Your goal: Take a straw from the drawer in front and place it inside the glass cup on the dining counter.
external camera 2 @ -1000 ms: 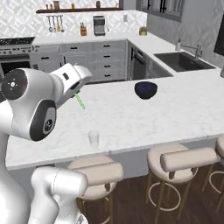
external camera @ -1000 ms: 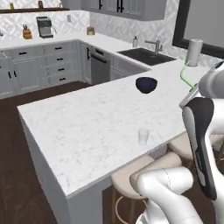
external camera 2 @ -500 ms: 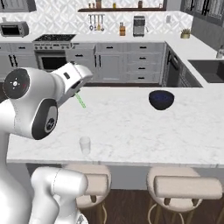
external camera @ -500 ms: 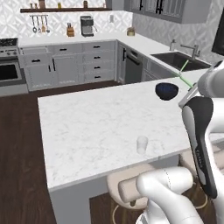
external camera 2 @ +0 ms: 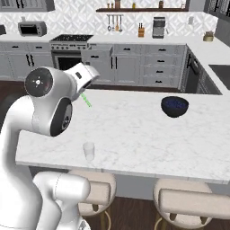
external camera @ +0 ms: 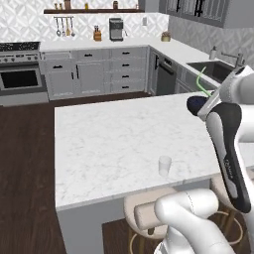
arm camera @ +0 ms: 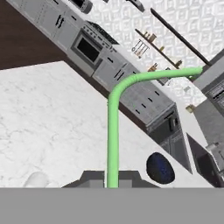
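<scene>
So your tool (arm camera: pixel 112 177) is clamped shut on the straw (arm camera: pixel 113 131). In the hand view you can see the green stem coming straight up from between the two dark tips, then bending over sharply toward the right at the top. From the left base view the straw (external camera: pixel 200 83) pokes out as a thin green curve just above the arm's wrist, over the far right part of the surface (external camera: pixel 114 144). From the right base view you catch a short green bit of it (external camera 2: pixel 86 100) sticking out below the white hand, over the far left part of the marble surface (external camera 2: pixel 134 130).

The cup (external camera: pixel 164 165) is standing upright on the surface near its front edge, with nothing in it as far as you can tell. In the right base view the cup (external camera 2: pixel 89 151) sits close to the front edge too, below the hand and well apart from the straw. In the hand view there's a pale blurry round shape at the lower left that could be the cup, but it's too soft to call.

A dark blue bowl (external camera 2: pixel 174 106) sits further along the surface, toward the sink side; the left base view has the bowl (external camera: pixel 196 104) partly behind the arm. Two stools (external camera 2: pixel 188 204) are tucked under the front edge.
</scene>
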